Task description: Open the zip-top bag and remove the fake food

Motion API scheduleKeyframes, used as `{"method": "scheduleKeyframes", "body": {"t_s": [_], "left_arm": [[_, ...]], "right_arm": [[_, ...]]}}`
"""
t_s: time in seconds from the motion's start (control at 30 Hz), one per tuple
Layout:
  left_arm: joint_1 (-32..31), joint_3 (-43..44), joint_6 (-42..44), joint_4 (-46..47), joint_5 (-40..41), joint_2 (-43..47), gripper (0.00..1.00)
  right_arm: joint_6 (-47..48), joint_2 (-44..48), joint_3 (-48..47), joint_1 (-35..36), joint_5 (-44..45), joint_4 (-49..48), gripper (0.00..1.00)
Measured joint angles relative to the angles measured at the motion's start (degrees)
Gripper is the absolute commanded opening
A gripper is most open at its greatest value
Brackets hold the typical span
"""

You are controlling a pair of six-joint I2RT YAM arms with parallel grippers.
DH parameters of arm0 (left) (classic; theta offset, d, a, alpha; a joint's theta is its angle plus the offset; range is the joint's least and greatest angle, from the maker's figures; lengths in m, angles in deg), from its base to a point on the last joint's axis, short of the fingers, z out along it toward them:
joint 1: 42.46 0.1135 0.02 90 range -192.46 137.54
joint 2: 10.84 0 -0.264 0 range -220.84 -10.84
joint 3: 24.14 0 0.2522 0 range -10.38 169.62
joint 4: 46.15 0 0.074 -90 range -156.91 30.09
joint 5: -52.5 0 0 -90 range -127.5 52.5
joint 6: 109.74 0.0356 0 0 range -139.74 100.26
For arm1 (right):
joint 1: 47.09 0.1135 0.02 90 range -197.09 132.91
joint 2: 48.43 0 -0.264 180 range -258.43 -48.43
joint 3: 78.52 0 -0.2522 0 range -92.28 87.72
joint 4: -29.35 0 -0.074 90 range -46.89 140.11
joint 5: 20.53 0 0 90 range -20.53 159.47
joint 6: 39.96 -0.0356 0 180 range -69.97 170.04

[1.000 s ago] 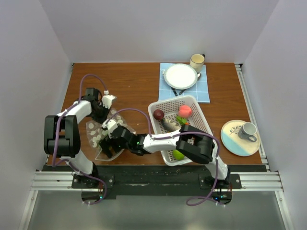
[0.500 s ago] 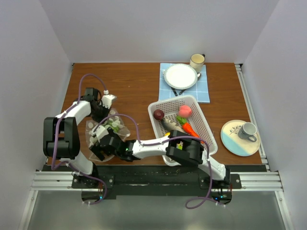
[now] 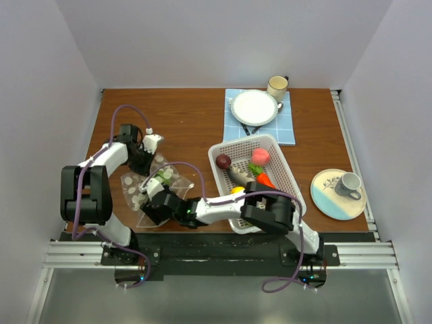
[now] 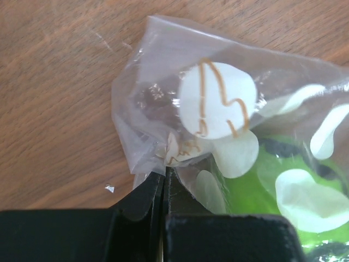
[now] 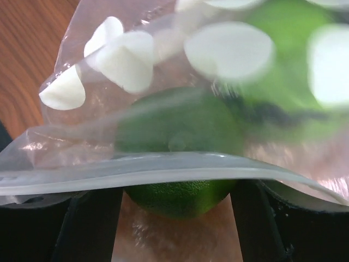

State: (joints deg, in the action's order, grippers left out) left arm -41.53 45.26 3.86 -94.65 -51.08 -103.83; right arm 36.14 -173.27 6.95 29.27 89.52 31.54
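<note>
Step in hand, I judge: getting a fruit out thru the bag mouth. By the tabletop's near-left corner, R gripper (image 5: 177,199) sits at the mouth of the clear floppy zip-top bag (image 3: 137,194), print of white dots. Its 2 fingers are spread wide either side of a round green plastic fruit (image 5: 174,136); contact unclear. Best approach: centre on the fruit, close gently, no film between pads, draw out slowly. Just beyond, L gripper (image 4: 163,183) is clamped tight on the bag's corner film, a good anchor. Farther right, a white perforated plastic basket (image 3: 286,177) holds other pieces.
</note>
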Motion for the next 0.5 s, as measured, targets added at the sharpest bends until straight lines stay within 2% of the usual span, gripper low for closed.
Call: {"method": "scheduleKeyframes", "body": {"t_s": [0.13, 0.3, 0.5], "left_arm": [[0.1, 0.1, 0.0, 0.3, 0.6, -0.6, 0.00], [0.5, 1.0, 0.0, 0.9, 0.7, -3.2, 0.00], [0.6, 1.5, 0.0, 1.4, 1.2, -3.6, 0.00]], "right_arm": [[-0.3, 9.0, 6.8, -0.2, 0.3, 2.2, 0.66], [-1.9, 25.9, 16.5, -0.3, 2.2, 6.1, 0.69], [-5.1, 45.7, 27.0, -0.8, 10.1, 12.8, 0.70]]}}
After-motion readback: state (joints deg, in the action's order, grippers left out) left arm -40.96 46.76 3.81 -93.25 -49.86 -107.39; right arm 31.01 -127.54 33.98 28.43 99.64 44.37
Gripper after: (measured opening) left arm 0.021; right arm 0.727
